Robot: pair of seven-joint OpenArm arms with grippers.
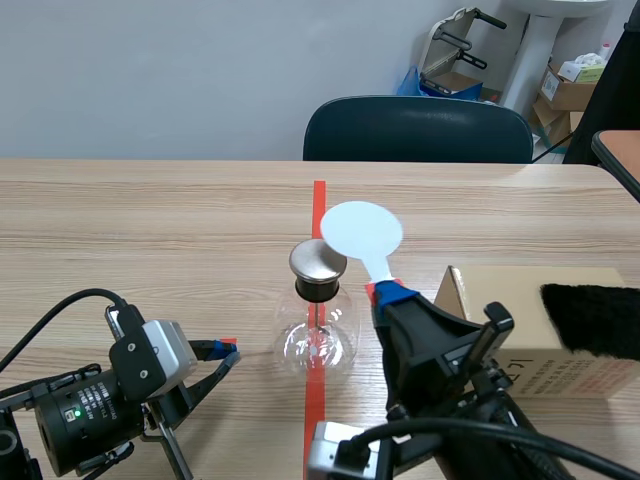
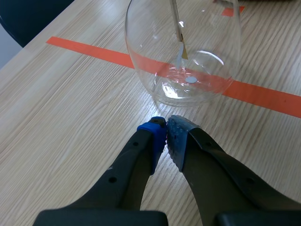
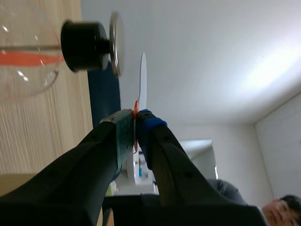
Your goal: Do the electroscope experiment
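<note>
Table: pale matte wood grain; an orange-red tape line runs down its middle
Left gripper: low over the table, clenched on nothing, blue dotted pads meeting; near the flask's side, not touching it
Flask: the electroscope's body, round clear glass, upright on the tape line at mid-table; a thin rod with a small foil leaf hangs inside
Stopper: black, cylindrical, plugging the flask's neck
Cap: flat round disc of brushed metal on top of the stopper
Paddle: thin, smooth white disc on a narrow stem with orange tape at the grip; the disc is held just beside the cap, on its right, and the right wrist view shows a small gap between them
Right gripper: grasping the paddle's stem between its pads; its arm stands in front of the box's near left part
Chair: dark, rounded back, behind the table's far edge
Box: brown cardboard, right of the flask, printed side toward the robot
Fur: black, shaggy, lying on the box's top at its right end
</note>
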